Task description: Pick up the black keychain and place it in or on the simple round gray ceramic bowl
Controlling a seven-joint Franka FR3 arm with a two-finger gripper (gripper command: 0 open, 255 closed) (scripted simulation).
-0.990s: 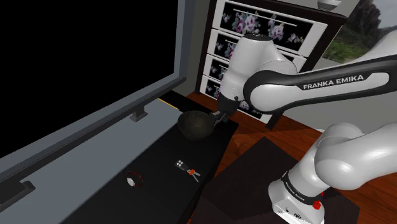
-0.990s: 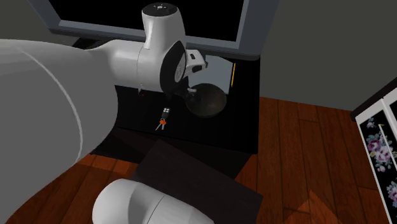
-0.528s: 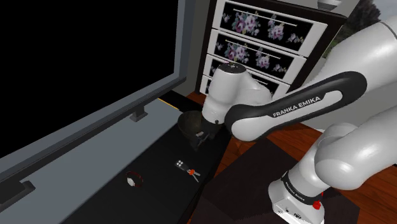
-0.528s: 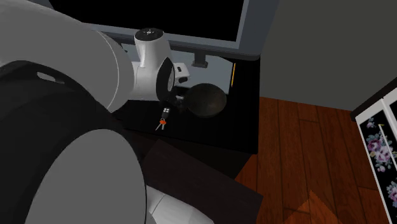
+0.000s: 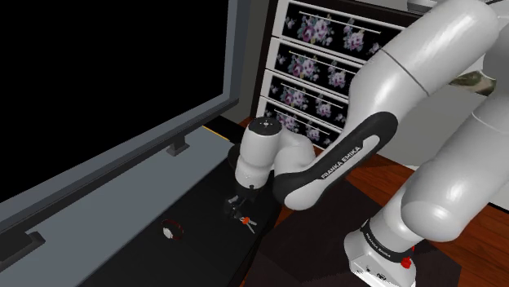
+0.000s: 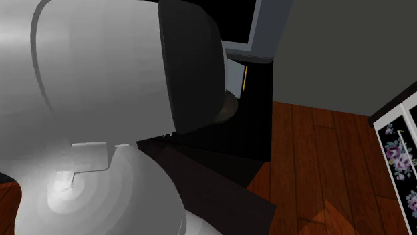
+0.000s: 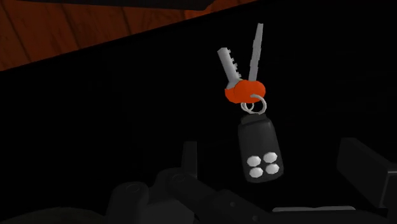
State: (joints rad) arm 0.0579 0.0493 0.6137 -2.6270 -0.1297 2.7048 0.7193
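Note:
The keychain [image 7: 259, 153] is a black fob with white buttons, an orange tag and two grey keys. It lies flat on the black table top [image 7: 114, 108]. My gripper [image 7: 277, 164] is open. The fob sits between its fingers [image 7: 189, 156] without touching either of them. In the shoulder view the gripper [image 5: 236, 204] hangs low right over the keychain [image 5: 247, 222], whose orange tag and keys stick out beside it. The dark round bowl [image 6: 230, 108] shows as a sliver behind the arm in the second exterior view. In the shoulder view the wrist hides it.
A small round object with a red ring [image 5: 171, 231] lies on the table toward the shoulder view's left. A grey window frame [image 5: 122, 163] runs along the table's far side, with a black area behind it. A flowered chest of drawers [image 5: 326, 49] stands on the wooden floor [image 6: 321, 160].
The arm has swung from above the bowl toward the shoulder view's lower left and dropped down over the keychain. The keychain has not moved.

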